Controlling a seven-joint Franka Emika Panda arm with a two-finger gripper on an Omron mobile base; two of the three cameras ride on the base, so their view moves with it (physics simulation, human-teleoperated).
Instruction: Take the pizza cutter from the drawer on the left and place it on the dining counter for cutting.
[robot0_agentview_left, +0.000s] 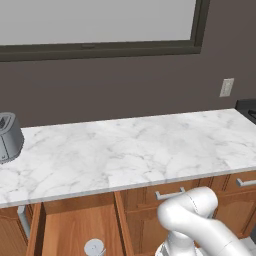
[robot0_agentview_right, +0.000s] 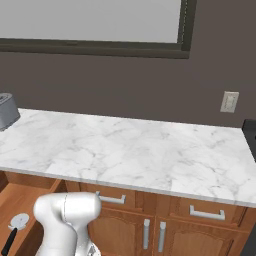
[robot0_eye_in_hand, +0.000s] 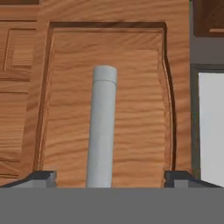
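Looking along my gripper (robot0_eye_in_hand: 105, 177), I see its jaws spread wide on either side of the silver bar handle (robot0_eye_in_hand: 102, 127), gripping nothing. The pizza cutter (robot0_agentview_right: 19, 222) lies inside the open drawer (robot0_agentview_left: 75, 225), below the marble tabletop (robot0_agentview_left: 130, 150).

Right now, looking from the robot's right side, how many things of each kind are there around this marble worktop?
Grey metal toaster: 1
White wall outlet plate: 1
Round-bladed, black-handled pizza cutter: 1
Silver bar handles on brown cabinet fronts: 4
Total: 7
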